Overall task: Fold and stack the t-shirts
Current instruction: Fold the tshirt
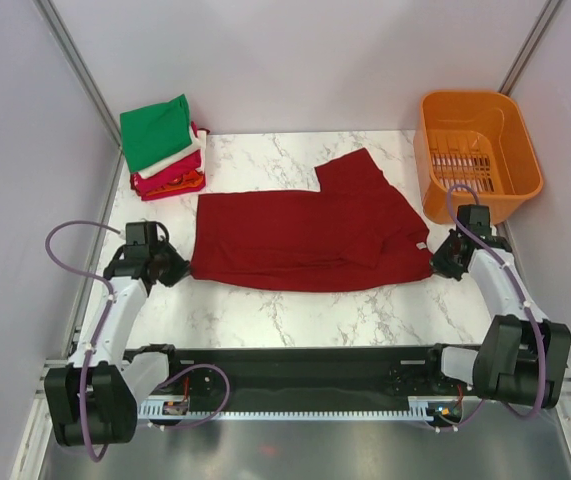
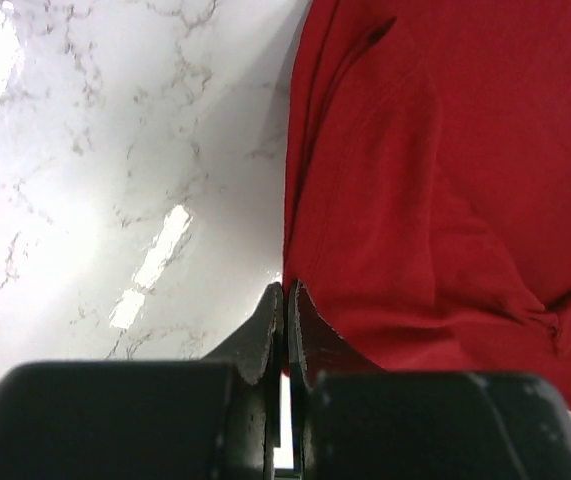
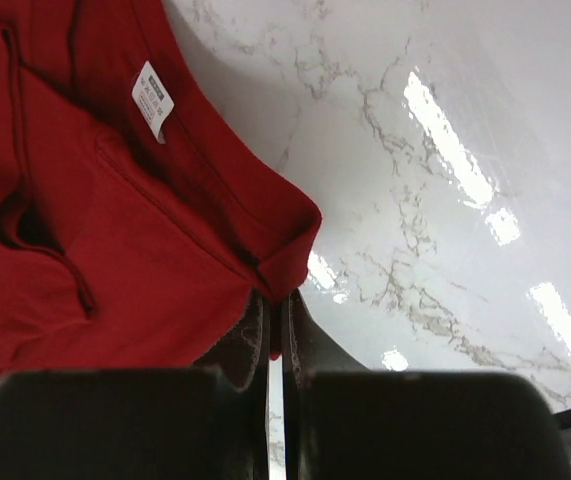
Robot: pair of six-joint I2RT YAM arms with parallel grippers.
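Note:
A large dark red t-shirt (image 1: 305, 235) lies spread across the middle of the marble table, folded over itself, with one sleeve pointing toward the back. My left gripper (image 1: 178, 270) is shut on its left lower corner; in the left wrist view the cloth edge (image 2: 435, 200) runs into the closed fingertips (image 2: 287, 292). My right gripper (image 1: 438, 262) is shut on the right lower corner, and red cloth (image 3: 115, 230) shows pinched between its fingers (image 3: 277, 300). A white label (image 3: 152, 97) sits near that corner. Folded t-shirts (image 1: 165, 155) are stacked at the back left, a green one on top.
An orange plastic basket (image 1: 477, 150) stands at the back right, just behind the right arm. Grey walls close in the left, back and right sides. Bare marble (image 1: 295, 315) runs between the shirt and the arm bases.

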